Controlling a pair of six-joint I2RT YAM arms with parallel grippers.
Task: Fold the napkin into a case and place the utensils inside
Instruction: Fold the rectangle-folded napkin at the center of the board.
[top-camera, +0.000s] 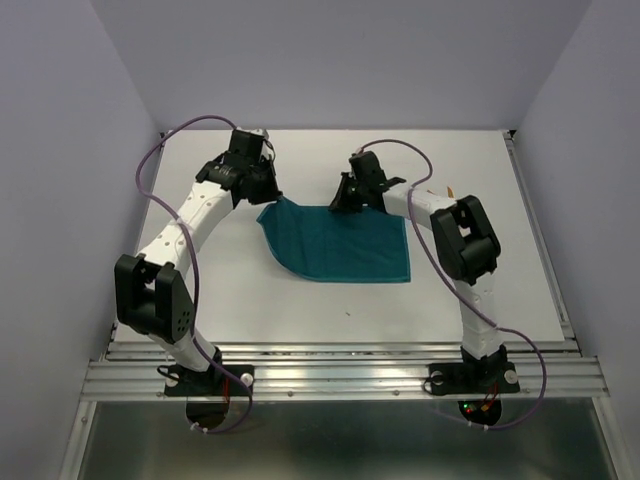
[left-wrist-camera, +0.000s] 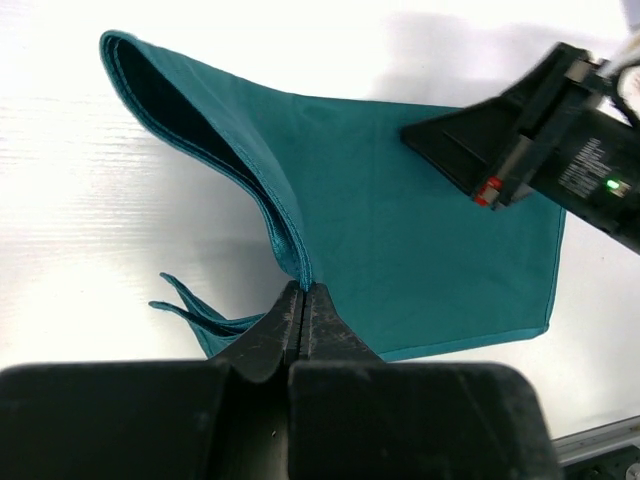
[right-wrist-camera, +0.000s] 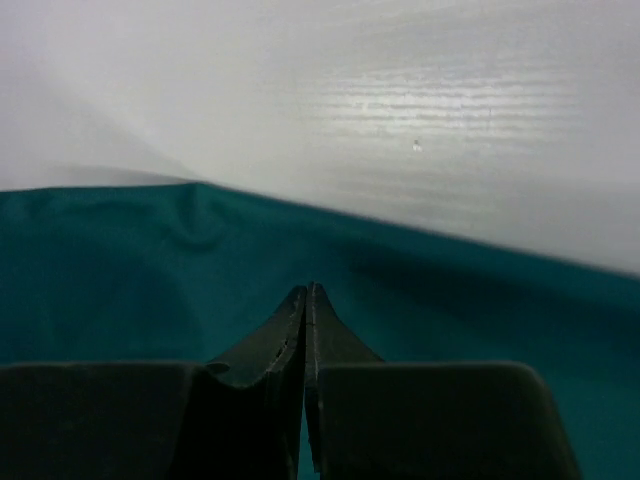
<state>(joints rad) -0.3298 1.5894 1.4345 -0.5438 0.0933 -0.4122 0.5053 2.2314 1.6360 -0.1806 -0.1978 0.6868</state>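
Observation:
The teal napkin (top-camera: 345, 245) lies folded on the white table, its left part curled up off the surface. My left gripper (top-camera: 275, 197) is shut on the napkin's far-left corner (left-wrist-camera: 303, 288), where several cloth layers (left-wrist-camera: 280, 220) rise into the closed jaws. My right gripper (top-camera: 345, 207) is shut with its tips down at the napkin's far edge (right-wrist-camera: 306, 288); I see no cloth pinched between them. In the left wrist view it rests on the napkin (left-wrist-camera: 420, 230). A sliver of an orange utensil (top-camera: 451, 190) shows beside the right forearm; the rest of the utensils is hidden.
The white table (top-camera: 300, 310) extends in front of the napkin to a metal rail (top-camera: 340, 350) at the near edge. Grey walls enclose the back and both sides. Purple cables loop over each arm.

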